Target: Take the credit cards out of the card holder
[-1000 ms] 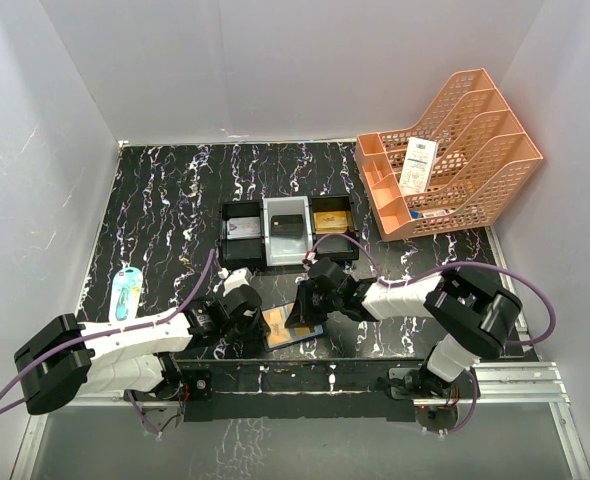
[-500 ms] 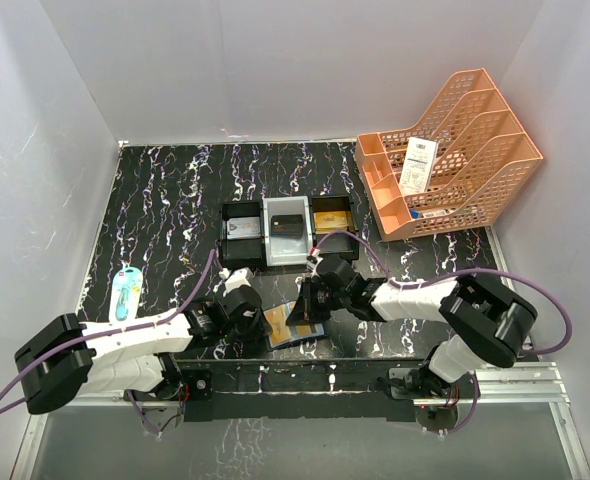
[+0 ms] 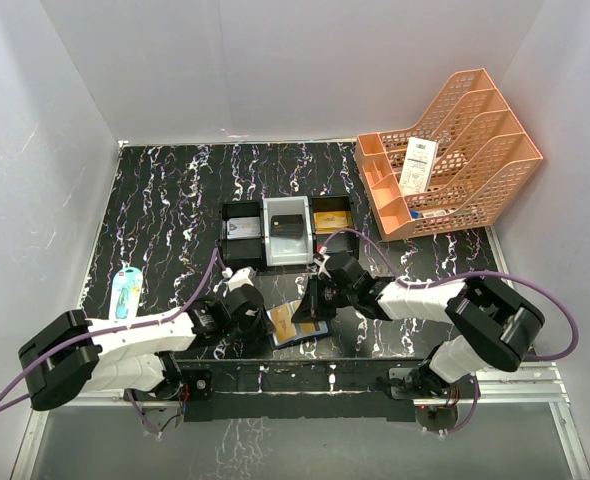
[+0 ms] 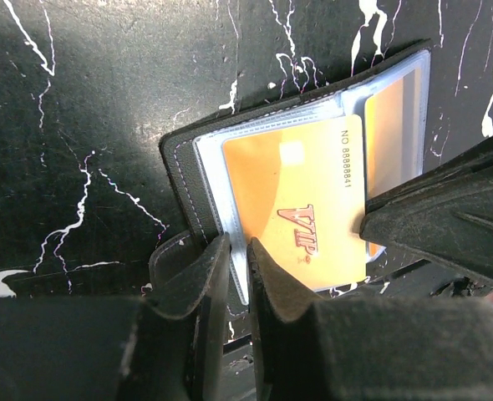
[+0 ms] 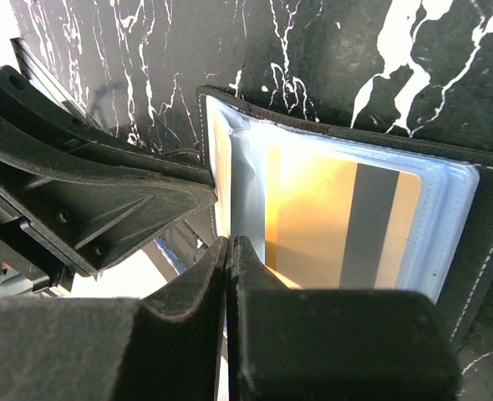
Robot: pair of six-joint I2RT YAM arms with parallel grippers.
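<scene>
The card holder (image 3: pixel 297 326) lies open near the table's front edge, between both grippers. Its dark edge (image 4: pixel 188 167) frames clear sleeves. A gold-orange VIP credit card (image 4: pixel 301 200) sits in one sleeve. Another gold card with a grey stripe (image 5: pixel 330 217) shows in the right wrist view. My left gripper (image 4: pixel 236 242) is slightly open at the holder's near left edge, with a sleeve edge between its fingers. My right gripper (image 5: pixel 230 241) is shut, its tips at a sleeve's edge. Whether a leaf is pinched there I cannot tell.
A row of three small bins (image 3: pixel 287 232) with cards inside stands just behind the holder. An orange mesh rack (image 3: pixel 450 155) with a white slip (image 3: pixel 417 165) is at the back right. A light blue item (image 3: pixel 126 293) lies at the left. The metal rail (image 3: pixel 325 378) runs along the front.
The right arm's wrist has swung to the right and back while its tips stay at the holder. The left gripper has barely moved.
</scene>
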